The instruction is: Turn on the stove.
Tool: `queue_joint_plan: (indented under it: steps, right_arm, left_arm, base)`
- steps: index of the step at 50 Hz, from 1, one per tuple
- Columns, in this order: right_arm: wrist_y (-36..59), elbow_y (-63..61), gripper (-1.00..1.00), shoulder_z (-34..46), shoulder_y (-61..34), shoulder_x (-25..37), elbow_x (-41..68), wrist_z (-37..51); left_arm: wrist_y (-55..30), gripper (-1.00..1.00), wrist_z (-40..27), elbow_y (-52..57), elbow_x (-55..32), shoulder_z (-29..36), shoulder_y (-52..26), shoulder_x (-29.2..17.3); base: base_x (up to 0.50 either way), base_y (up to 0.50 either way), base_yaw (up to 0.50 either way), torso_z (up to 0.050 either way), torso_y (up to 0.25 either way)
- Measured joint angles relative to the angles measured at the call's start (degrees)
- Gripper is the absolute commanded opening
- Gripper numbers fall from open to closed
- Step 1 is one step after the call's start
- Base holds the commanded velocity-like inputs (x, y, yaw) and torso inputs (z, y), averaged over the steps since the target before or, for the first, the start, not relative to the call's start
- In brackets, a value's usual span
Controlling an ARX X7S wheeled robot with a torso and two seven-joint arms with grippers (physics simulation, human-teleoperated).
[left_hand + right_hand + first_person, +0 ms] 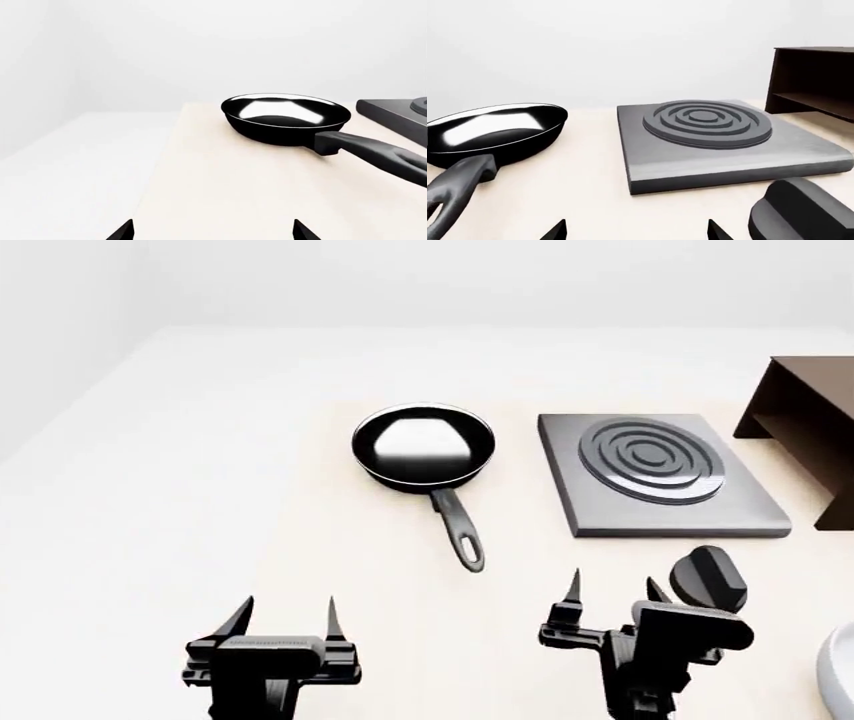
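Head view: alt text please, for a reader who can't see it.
A dark grey stove with coil rings lies on a pale table, its black knob just beyond the open right gripper. A black frying pan sits left of it; the left gripper is open too.

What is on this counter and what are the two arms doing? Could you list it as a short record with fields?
Surface: pale beige counter
Stove: flat square dark grey slab with raised coil rings, nothing on it
Knob: small black round ridged knob, near the slab's front edge, beside the right end effector
Pan: round black frying pan with a handle, empty, left of the slab
Box: tall dark brown box, right of the slab
Left end effector: open, holding nothing
Right end effector: open, not touching the knob
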State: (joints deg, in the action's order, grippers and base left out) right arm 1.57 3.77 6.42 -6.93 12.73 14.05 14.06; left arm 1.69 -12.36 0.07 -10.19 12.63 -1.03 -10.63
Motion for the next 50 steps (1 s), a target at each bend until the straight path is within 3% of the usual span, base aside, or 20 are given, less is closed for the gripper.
queue_joint_plan:
  steps: [19, 50]
  right_arm:
    - [-3.73, 17.52, 1.0, -4.82, -8.3, 1.33, 3.46, -2.38]
    - [-6.8, 31.24, 1.0, -6.84, -15.13, 2.49, 4.72, -3.99]
  left_arm:
    - [0.14, 1.0, -0.54, -0.38, -0.33, 0.6, -0.24, -0.35]
    - [0.34, 1.0, -1.32, -0.39, -0.94, 1.46, -0.39, -1.01]
  base:
    - [0.0, 0.0, 0.0, 0.0, 0.0]
    - [0.0, 0.0, 0.0, 0.0, 0.0]
